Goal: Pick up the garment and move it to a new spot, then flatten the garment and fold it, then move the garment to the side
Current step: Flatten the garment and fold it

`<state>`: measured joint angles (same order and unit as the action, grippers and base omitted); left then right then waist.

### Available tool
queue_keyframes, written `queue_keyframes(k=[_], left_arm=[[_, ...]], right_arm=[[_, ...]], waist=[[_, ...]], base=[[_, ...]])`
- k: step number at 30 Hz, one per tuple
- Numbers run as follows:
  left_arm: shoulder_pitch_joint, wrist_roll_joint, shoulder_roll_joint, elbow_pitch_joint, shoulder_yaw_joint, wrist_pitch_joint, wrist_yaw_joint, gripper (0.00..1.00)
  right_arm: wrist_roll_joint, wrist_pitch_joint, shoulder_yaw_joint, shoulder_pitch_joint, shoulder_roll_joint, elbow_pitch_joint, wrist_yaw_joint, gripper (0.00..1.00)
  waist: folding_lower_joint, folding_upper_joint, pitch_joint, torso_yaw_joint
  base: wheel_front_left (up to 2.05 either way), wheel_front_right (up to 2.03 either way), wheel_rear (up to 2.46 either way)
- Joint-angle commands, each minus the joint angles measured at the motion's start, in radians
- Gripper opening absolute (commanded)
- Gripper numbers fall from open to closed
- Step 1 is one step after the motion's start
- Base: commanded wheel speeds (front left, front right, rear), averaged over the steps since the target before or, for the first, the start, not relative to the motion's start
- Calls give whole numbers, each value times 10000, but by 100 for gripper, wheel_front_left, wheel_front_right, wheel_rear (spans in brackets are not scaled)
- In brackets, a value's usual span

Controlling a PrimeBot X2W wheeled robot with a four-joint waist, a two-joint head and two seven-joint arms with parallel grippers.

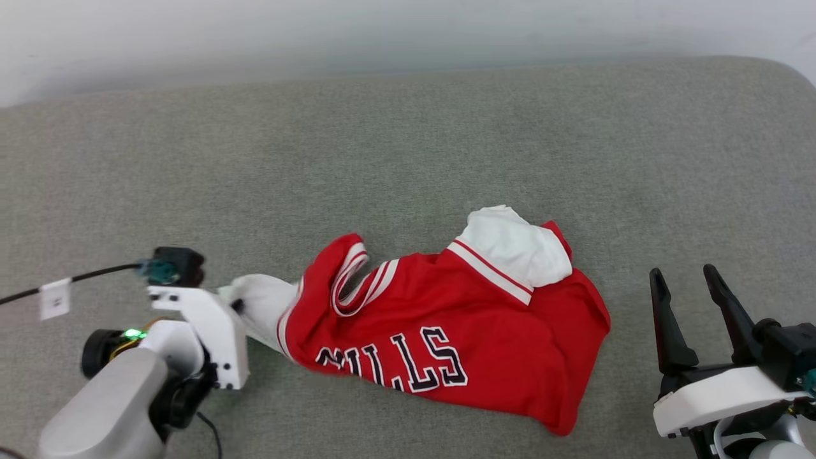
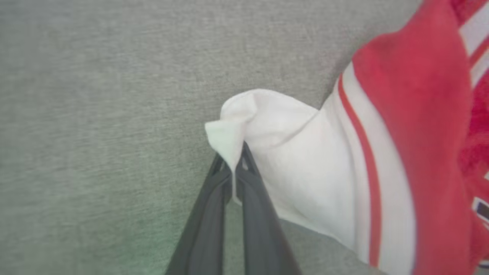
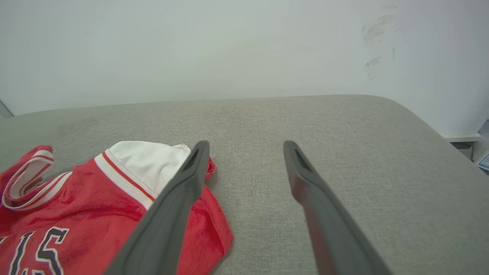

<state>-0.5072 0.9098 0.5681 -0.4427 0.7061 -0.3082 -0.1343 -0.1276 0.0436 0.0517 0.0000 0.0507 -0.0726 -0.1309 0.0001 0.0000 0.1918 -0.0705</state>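
The left end effector [image 2: 233, 165] is clamped on the tip of a white sleeve [image 2: 267, 126]. Its arm reaches in low from the lower left. The right end effector [image 1: 685, 278] has its jaws spread and empty, fingers pointing away from the robot, just right of the garment [image 1: 459, 319]. The garment lies crumpled on the grey padded surface [image 1: 408, 140], long axis left to right, lettering upright in the head view.

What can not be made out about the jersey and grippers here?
Head view: the left gripper's fingertips, hidden by its white wrist mount.
Head view: the garment's first letters, lost in a fold.
Left wrist view: the lettering, blurred and cut off by the right edge.
Right wrist view: part of the garment, behind the right gripper's finger.
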Motion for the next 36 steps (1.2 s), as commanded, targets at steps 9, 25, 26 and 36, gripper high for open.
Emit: queue_keyframes(k=[9, 25, 26, 36], left_arm=[[2731, 886, 743, 1591, -1465, 1765, -1632, 0], [3326, -313, 371, 3312, -1804, 4639, -2408, 100], [3238, -511, 378, 3432, -1750, 4805, -2415, 100], [3182, -1926, -345, 4179, -1191, 5636, -2493, 100]], right_arm=[[-64, 59, 143, 194, -8, 44, 5, 100], [46, -211, 10, 324, -8, -28, 5, 100], [49, -228, 4, 354, -8, -29, 5, 100], [-182, -669, 76, 513, -8, 216, 5, 100]], waist=[[-1, 0, -350, 569], [-1, 0, -926, 771], [-1, 0, -979, 765], [-1, 0, -1409, 806]], base=[[0, 0, 0], [0, 0, 0], [0, 0, 0], [0, 0, 0]])
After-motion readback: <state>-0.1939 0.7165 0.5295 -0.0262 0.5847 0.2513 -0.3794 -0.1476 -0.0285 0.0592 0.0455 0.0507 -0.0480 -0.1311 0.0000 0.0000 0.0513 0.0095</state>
